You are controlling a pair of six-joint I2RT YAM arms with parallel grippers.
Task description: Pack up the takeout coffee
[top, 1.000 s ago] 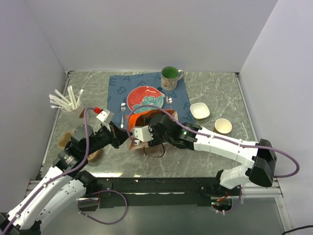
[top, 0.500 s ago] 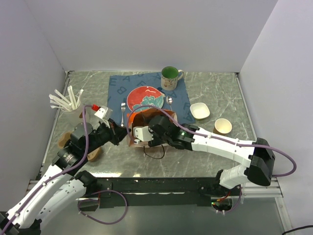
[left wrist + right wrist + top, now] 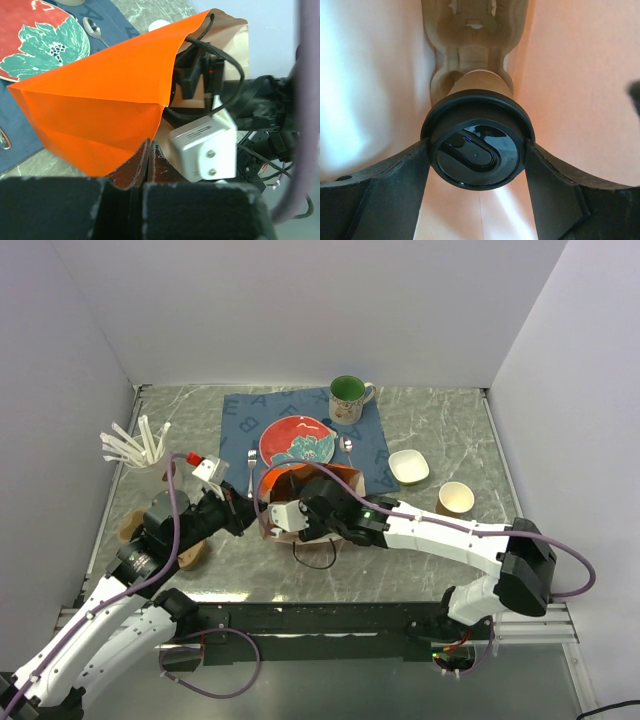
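Note:
The takeout coffee (image 3: 479, 85), a brown paper cup with a black lid, is inside the orange paper bag (image 3: 292, 473). My right gripper (image 3: 477, 152) is shut on it, one finger pressed against each side of the lid. Below the cup, at the bag's bottom, lies a pulp cup carrier (image 3: 472, 30). In the top view the bag hides the cup and the right fingers; only the right wrist (image 3: 325, 505) shows at its mouth. My left gripper (image 3: 148, 155) is shut on the bag's (image 3: 100, 100) left rim and holds the mouth open.
Behind the bag, a blue placemat (image 3: 238, 425) carries a red plate (image 3: 296, 440), a fork (image 3: 250, 472) and a green mug (image 3: 347, 395). To the right are a white bowl (image 3: 408, 466) and a lidless tan cup (image 3: 456, 498). A holder of white utensils (image 3: 145, 452) stands at left.
My right arm has moved slightly deeper into the bag with the cup. The bag and my left gripper have barely moved.

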